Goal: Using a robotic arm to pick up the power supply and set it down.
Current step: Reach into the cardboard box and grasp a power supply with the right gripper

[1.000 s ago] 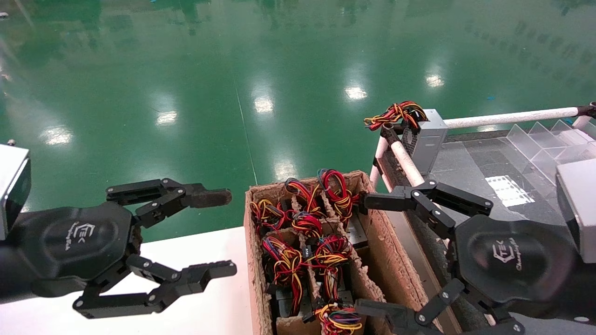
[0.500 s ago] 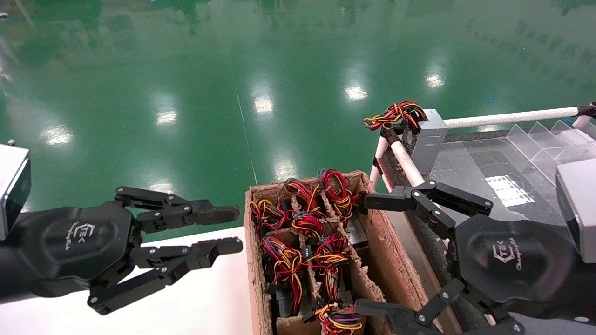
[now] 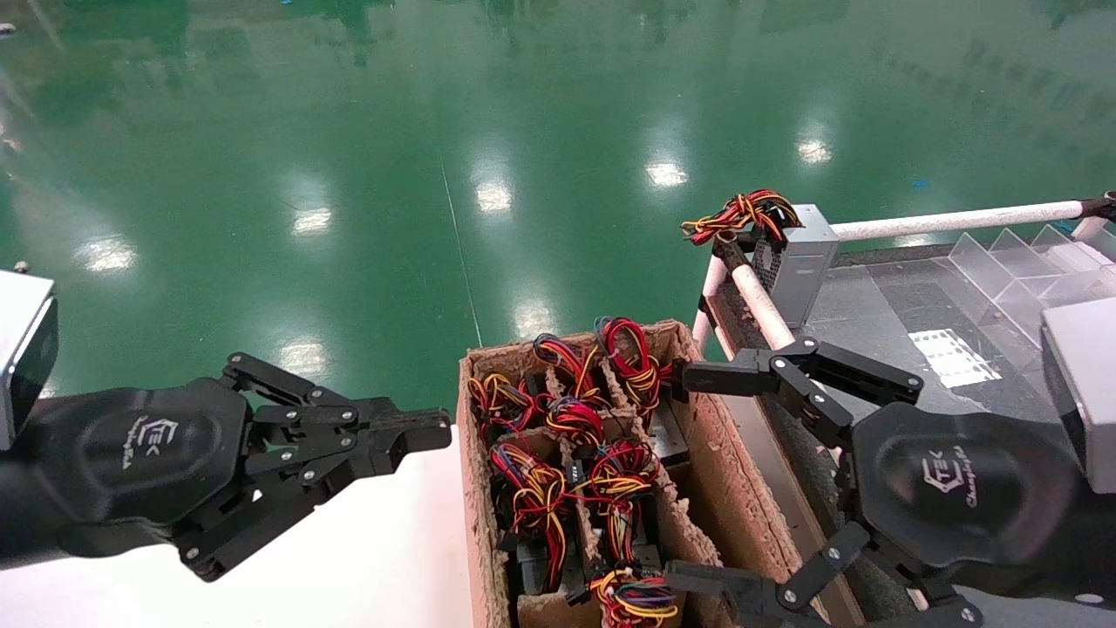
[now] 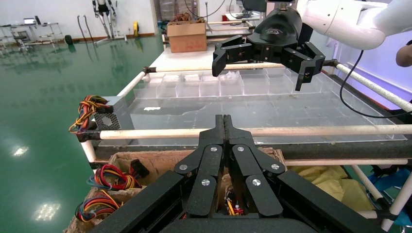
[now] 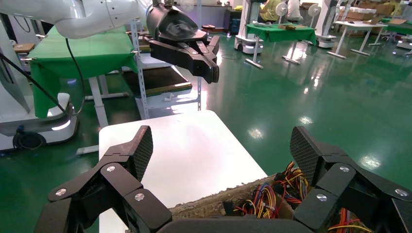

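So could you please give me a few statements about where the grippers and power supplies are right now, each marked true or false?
1. The left gripper has its fingers shut. True.
2. The right gripper grips a power supply. False: its fingers are open and hold nothing.
3. A power supply sits at the corner of the railed table. True.
4. The cardboard box is empty. False: it holds wired units.

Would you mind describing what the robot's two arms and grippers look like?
Both end in matching black two-finger linkage grippers with silver screw heads, domed black palm housings bearing a white logo, and silver wrist blocks. The left gripper has a rough brownish fingertip pad; the right gripper has cross-hatched black pads. The wrist views show white arm shells and a black cable.
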Controlling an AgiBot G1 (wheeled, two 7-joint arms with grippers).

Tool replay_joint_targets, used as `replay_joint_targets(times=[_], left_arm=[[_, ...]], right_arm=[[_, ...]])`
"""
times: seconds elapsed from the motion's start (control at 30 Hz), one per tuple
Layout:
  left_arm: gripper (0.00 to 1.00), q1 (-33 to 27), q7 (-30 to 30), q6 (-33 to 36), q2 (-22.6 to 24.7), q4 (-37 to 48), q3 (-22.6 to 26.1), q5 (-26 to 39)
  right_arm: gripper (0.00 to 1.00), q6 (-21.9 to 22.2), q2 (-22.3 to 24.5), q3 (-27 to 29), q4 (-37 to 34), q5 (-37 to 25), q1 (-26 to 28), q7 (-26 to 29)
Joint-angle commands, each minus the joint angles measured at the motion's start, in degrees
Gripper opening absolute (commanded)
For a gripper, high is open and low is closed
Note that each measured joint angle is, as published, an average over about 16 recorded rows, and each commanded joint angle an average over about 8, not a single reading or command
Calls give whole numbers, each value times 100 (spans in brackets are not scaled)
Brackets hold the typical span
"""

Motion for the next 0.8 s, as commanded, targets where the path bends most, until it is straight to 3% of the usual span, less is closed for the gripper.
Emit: replay_joint_targets(times=[0.03, 0.17, 0.8], left_arm=[[50, 0, 0, 0, 0, 0, 0, 0], [100, 0, 0, 0, 0, 0, 0, 0], [100, 0, 0, 0, 0, 0, 0, 0]], right_arm=[[100, 0, 0, 0, 0, 0, 0, 0], [100, 0, 0, 0, 0, 0, 0, 0], [100, 70, 4, -11, -120, -84, 18, -12]])
